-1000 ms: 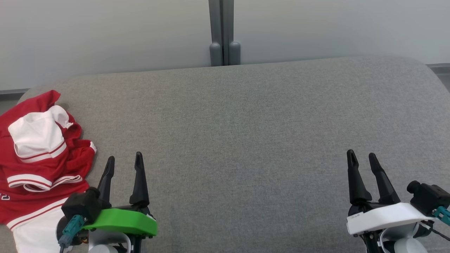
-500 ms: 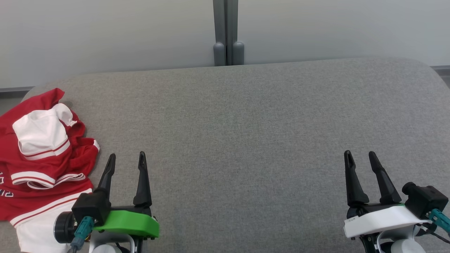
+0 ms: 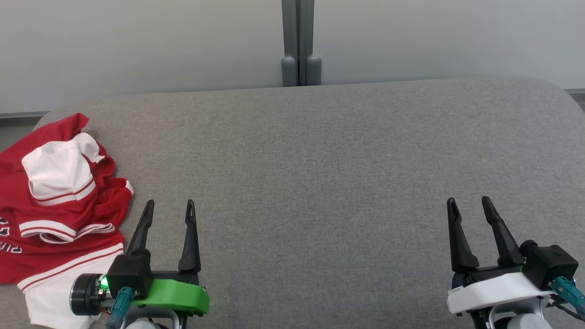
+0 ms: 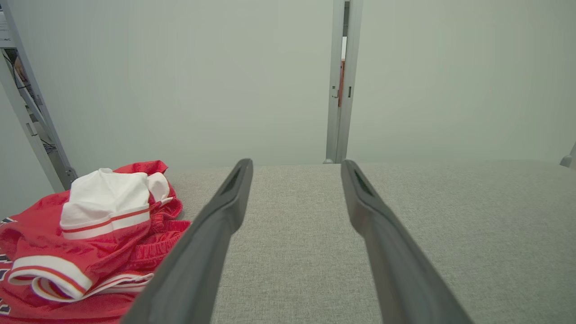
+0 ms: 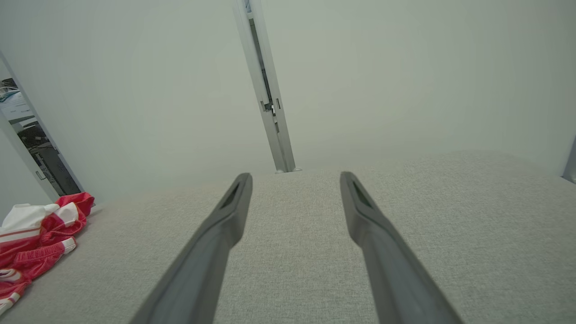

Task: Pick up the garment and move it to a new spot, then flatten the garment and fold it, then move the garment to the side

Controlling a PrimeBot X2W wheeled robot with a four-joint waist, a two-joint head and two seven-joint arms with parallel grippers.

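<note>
A crumpled red and white garment (image 3: 59,210) lies at the left edge of the grey cushioned surface (image 3: 320,173); it also appears low on the left as the garment (image 4: 90,238) in the left wrist view and far left as the garment (image 5: 31,238) in the right wrist view. My left gripper (image 3: 169,208) stands open just right of the heap, fingers apart with nothing between them. At the lower right my right gripper (image 3: 469,204) is open too, far from the cloth. In each wrist view the left gripper (image 4: 297,164) and the right gripper (image 5: 295,176) hover over bare fabric.
A pale wall runs behind the surface with a grey vertical post (image 3: 300,43) at its middle. The surface's rounded far edge and left corner lie close to the garment. A metal frame (image 4: 31,121) stands at the left beyond the surface.
The head camera has shifted a little, so the whole scene sits slightly further right. Both grippers stay open and the garment lies as before.
</note>
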